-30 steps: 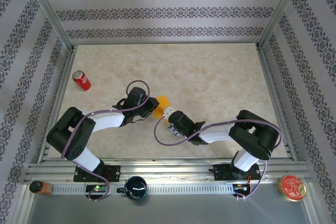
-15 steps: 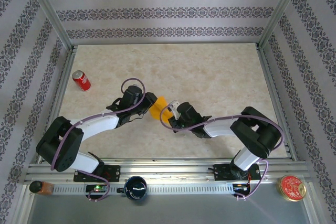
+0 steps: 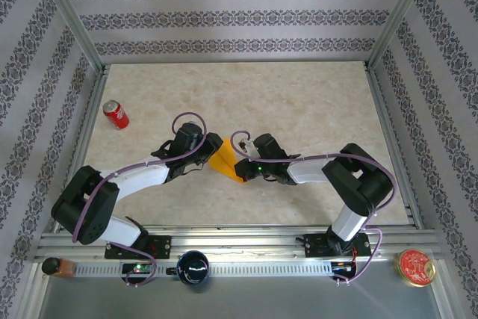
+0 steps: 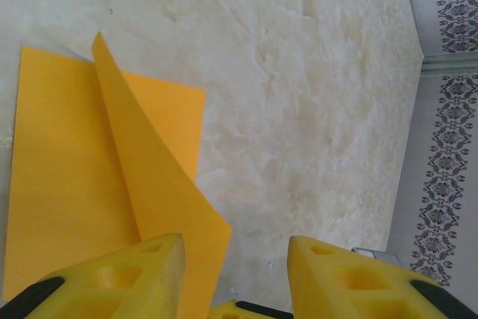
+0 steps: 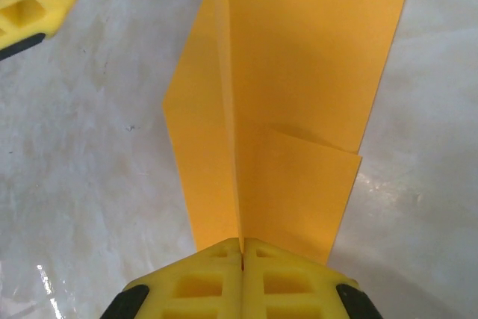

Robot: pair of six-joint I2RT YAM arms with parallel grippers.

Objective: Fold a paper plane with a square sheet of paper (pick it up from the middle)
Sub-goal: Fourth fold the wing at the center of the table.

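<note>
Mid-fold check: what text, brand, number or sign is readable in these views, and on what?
red soda can: white lettering, too small to read.
round red tin: lid design too blurred to read.
orange-yellow paper: plain, no print.
So no text can be quoted.

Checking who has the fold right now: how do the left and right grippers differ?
The right gripper is shut; the left gripper stands open, fingers apart. The right pinches a raised crease of the orange paper; the left grips nothing, a lifted flap beside one finger. Both have yellow fingers.
</note>
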